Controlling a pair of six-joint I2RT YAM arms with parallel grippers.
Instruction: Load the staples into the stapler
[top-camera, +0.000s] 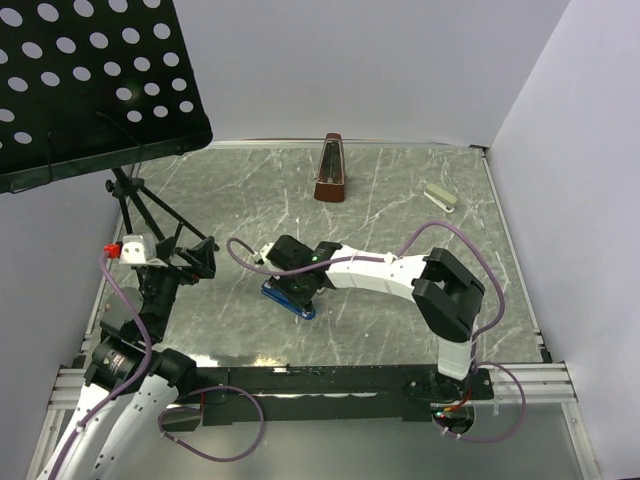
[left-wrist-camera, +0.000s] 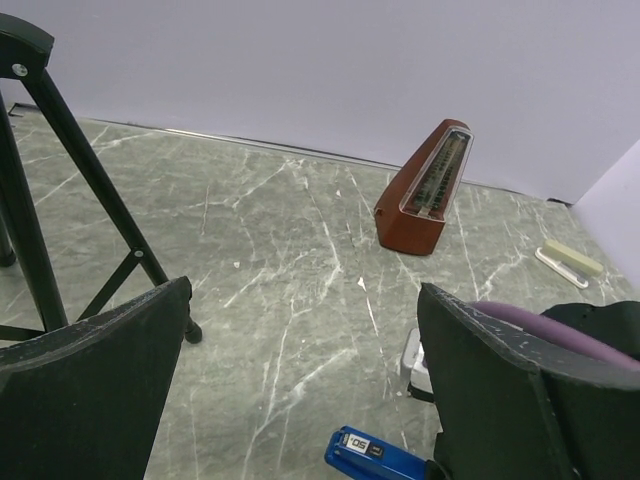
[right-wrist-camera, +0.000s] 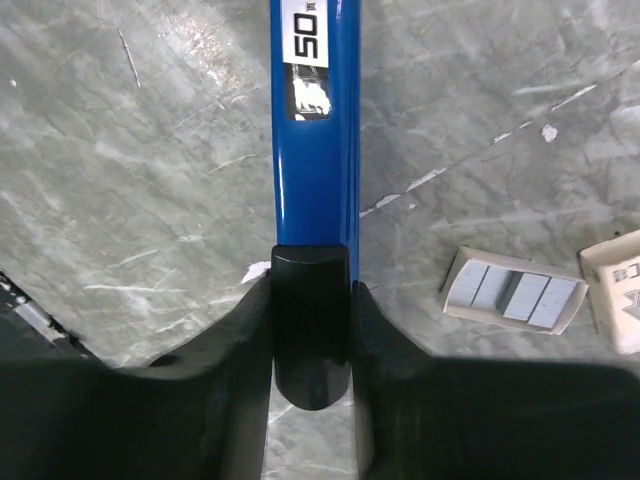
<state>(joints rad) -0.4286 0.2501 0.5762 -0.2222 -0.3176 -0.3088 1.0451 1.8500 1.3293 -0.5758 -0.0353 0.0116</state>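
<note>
- Jaws of the right gripper are seen pressed against both sides of the black rear end of the blue stapler, so a grip there is judged.
- The staples are laid as grey strips in an open cardboard tray on the table, just beside that rear end and untouched.
- A box sleeve is set right next to the tray.
- The stapler appears closed and nothing is loaded, so the step in hand is judged to be securing it for opening.
- Next, the magazine must be exposed while the body is stopped from sliding, before any strip is lifted.
- The left gripper is held at the near left with its jaws wide apart and empty, facing a metronome at the far side.
</note>
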